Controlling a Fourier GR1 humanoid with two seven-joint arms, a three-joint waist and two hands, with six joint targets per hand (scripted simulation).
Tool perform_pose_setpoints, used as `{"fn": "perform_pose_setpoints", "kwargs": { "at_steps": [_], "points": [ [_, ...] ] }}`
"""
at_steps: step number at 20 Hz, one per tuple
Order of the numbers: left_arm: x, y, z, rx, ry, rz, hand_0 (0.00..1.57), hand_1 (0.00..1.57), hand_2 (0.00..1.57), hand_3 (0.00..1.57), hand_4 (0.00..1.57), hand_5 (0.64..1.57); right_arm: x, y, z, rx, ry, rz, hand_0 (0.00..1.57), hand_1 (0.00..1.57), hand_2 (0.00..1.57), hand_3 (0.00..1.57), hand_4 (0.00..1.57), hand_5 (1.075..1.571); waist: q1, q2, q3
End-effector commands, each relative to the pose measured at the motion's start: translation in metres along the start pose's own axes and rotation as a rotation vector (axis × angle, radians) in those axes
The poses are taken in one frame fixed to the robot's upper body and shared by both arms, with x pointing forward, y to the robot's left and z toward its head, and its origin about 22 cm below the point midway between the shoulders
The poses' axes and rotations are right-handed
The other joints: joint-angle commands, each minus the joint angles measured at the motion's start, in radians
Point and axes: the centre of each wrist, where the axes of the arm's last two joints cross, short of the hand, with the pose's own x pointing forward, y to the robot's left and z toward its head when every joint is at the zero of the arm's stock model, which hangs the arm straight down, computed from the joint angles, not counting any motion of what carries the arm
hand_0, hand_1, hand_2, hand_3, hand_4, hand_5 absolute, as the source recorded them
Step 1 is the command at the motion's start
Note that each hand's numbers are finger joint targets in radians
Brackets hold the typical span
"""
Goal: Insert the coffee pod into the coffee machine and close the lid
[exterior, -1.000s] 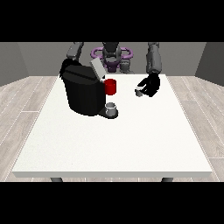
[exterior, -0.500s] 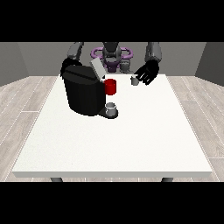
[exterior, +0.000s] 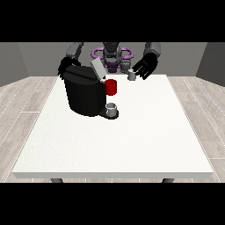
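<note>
Coffee pod (exterior: 131,75) is held above the table's (exterior: 132,140) far edge by curled fingers of the hand at the view's right (exterior: 146,67); insertion into the coffee machine (exterior: 85,91) and closing its raised lid (exterior: 97,69) are not yet done.

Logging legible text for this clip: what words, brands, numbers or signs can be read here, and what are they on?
None: no readable text shows anywhere in the front view.
Coffee machine: plain black body, no brand or label visible.
Coffee pod: plain grey, no marking visible.
Red part on the machine: unmarked.
Table: bare white, no signs.
</note>
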Motion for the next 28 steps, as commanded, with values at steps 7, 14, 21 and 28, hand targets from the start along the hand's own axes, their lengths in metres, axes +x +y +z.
{"fn": "perform_pose_setpoints", "kwargs": {
  "at_steps": [7, 14, 21, 28],
  "points": [
    [0.031, 0.068, -0.016, 0.122, 0.001, 0.028, 1.24, 1.24, 1.26, 1.20, 0.48, 1.571, 0.033, 0.025, -0.010, 0.042, -0.071, 0.031, 0.00, 0.00, 0.00, 0.00, 0.51, 1.571, -0.093, 0.070, -0.0004],
    [0.067, 0.066, -0.029, 0.155, -0.061, -0.004, 1.28, 1.28, 1.33, 1.26, 0.52, 1.571, 0.038, 0.018, -0.021, 0.031, -0.137, 0.034, 0.00, 0.00, 0.00, 0.00, 0.46, 1.571, -0.101, 0.125, 0.0002],
    [0.039, 0.064, -0.021, 0.117, -0.012, -0.011, 1.31, 1.31, 1.33, 1.24, 0.49, 1.571, 0.023, 0.006, -0.001, 0.026, -0.089, 0.022, 0.00, 0.00, 0.00, 0.00, 0.52, 1.571, -0.129, 0.103, -0.0001],
    [0.053, 0.061, -0.028, 0.112, -0.018, 0.004, 1.27, 1.27, 1.30, 1.22, 0.51, 1.571, 0.024, 0.024, -0.001, 0.028, -0.073, 0.005, 0.00, 0.00, 0.00, 0.00, 0.51, 1.571, -0.124, 0.102, -0.0001]
  ]
}}
